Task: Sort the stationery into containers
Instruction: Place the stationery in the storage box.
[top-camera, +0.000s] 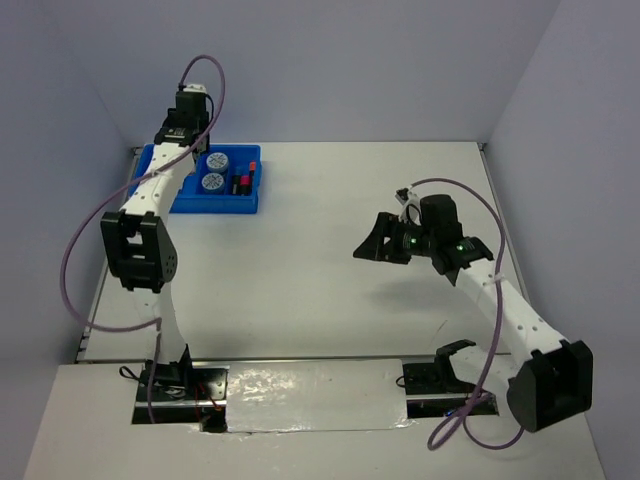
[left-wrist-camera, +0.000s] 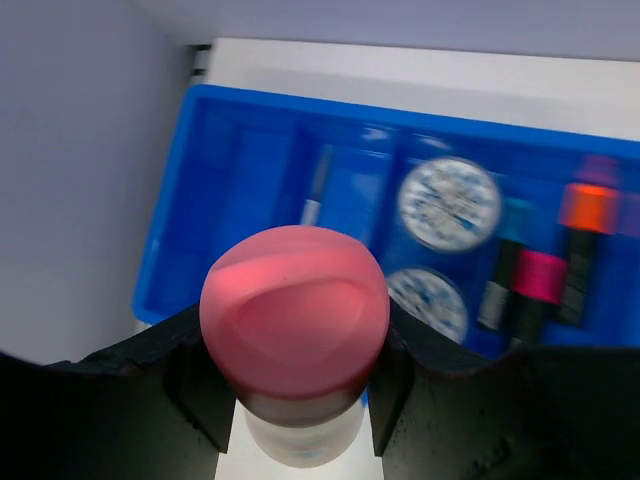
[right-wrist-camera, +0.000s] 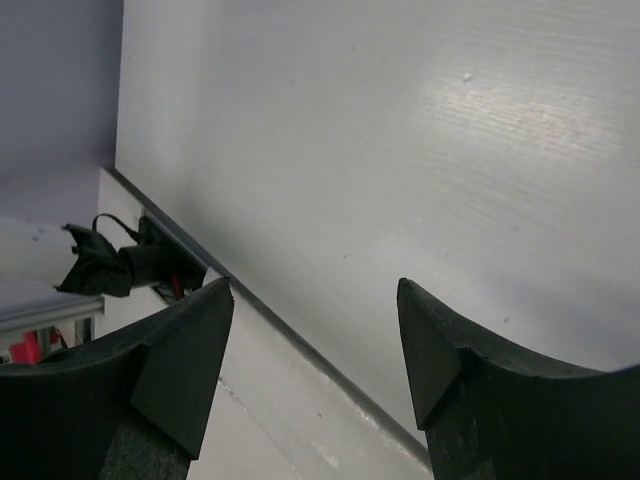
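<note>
My left gripper (left-wrist-camera: 295, 405) has its fingers clamped on the body of the pink-capped tube (left-wrist-camera: 295, 320), which it holds upright with the cap towards the wrist camera. The tube hangs over the near edge of the blue tray (left-wrist-camera: 240, 180), and its cap blocks my view of the near middle of the tray, so I cannot tell which compartment lies under it. Just past the cap, a thin silver pen (left-wrist-camera: 316, 188) lies in a narrow compartment. To its right, two round blue-white discs (left-wrist-camera: 449, 202) share a compartment, one far and one near. Further right lie three black highlighters, capped blue (left-wrist-camera: 515, 220), pink (left-wrist-camera: 541, 278) and orange (left-wrist-camera: 588, 210). From overhead the tray sits at the far left of the table (top-camera: 330, 290), and my left arm (top-camera: 160, 185) covers its left part. My right gripper (right-wrist-camera: 310, 300) hangs wide open and empty over bare table, well apart on the right.
</note>
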